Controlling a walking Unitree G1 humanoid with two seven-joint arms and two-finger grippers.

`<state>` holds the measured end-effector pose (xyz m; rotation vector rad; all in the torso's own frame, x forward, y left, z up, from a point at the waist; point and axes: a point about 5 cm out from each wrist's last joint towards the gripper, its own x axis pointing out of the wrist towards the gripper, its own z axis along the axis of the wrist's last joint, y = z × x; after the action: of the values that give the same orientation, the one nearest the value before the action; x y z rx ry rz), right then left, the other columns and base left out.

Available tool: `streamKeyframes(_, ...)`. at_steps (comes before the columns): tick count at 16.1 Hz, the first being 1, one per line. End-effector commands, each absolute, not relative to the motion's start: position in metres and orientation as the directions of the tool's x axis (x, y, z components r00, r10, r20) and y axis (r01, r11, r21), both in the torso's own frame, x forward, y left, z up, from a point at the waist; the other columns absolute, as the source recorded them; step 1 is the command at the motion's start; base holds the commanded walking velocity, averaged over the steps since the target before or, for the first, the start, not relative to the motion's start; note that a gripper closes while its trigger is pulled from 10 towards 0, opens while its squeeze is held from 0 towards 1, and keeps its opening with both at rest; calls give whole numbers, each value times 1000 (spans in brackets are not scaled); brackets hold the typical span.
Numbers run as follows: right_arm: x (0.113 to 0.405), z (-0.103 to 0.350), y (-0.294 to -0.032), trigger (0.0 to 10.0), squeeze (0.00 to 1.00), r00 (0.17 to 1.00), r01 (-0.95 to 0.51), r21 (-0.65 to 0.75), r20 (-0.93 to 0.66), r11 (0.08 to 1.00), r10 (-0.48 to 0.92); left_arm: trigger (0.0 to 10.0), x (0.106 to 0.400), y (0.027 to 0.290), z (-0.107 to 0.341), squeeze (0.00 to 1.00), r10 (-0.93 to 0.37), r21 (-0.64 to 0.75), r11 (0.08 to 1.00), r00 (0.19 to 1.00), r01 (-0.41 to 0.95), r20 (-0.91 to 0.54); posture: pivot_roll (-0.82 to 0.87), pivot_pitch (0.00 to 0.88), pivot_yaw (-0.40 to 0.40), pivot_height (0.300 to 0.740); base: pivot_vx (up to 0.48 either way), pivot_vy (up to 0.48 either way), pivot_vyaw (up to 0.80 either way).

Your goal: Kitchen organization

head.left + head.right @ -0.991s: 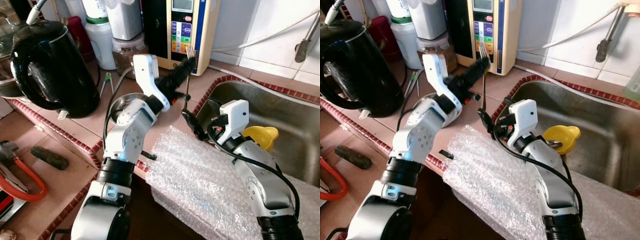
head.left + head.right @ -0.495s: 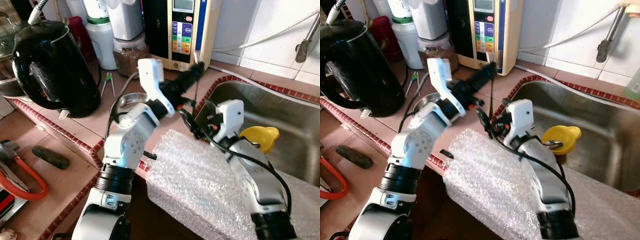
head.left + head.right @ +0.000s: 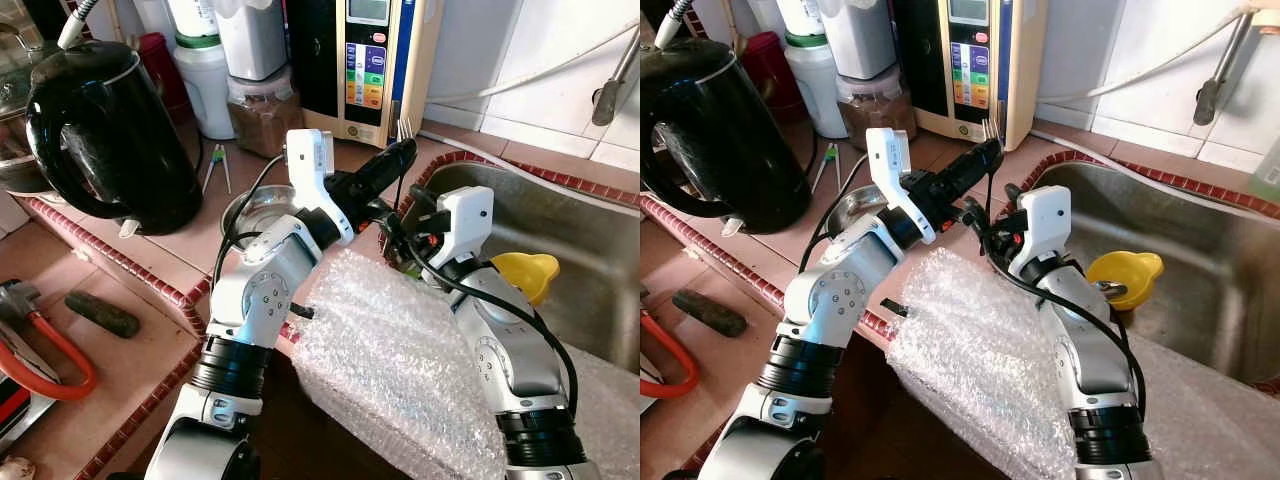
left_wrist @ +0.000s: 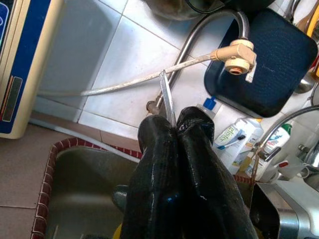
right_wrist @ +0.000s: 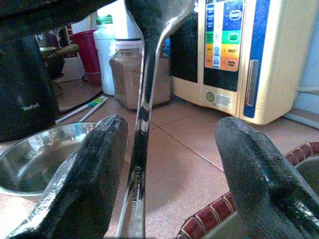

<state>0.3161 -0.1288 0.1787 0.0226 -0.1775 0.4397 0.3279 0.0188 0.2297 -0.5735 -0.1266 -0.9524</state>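
my left gripper (image 3: 398, 158) is clamped on a fork (image 3: 991, 160), tines up, handle hanging down, over the counter (image 3: 180, 250) edge by the sink (image 3: 560, 215). fork sits at 12 o'clock from the bubble wrap (image 3: 400, 360). my right gripper (image 5: 169, 164) is spread wide w/ the fork handle between the fingers (image 5: 84, 179), closer to one, not pinched. steel bowl (image 3: 255, 208) at 9 o'clock of the fork, black kettle (image 3: 100, 130) further that way. yellow cup (image 3: 525, 272) in the sink at 3 o'clock.
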Motion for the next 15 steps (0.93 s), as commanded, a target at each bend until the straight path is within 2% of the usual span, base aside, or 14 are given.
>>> streamKeyframes(1,319,181,-128,0,0,894,-412,-1,191,911,405,0,323,13,233,0,-736,-418,416,569,808,367,-99,48,106,740,0,0,0)
streamKeyframes(11,321,174,-126,0,0,905,-394,36,185,918,382,0,320,11,234,0,-764,-416,383,536,825,359,-87,50,125,740,0,0,0)
streamKeyframes(15,325,175,-140,0,0,936,-307,45,197,951,293,0,318,11,231,0,-785,-405,377,520,833,337,-85,56,128,740,0,0,0)
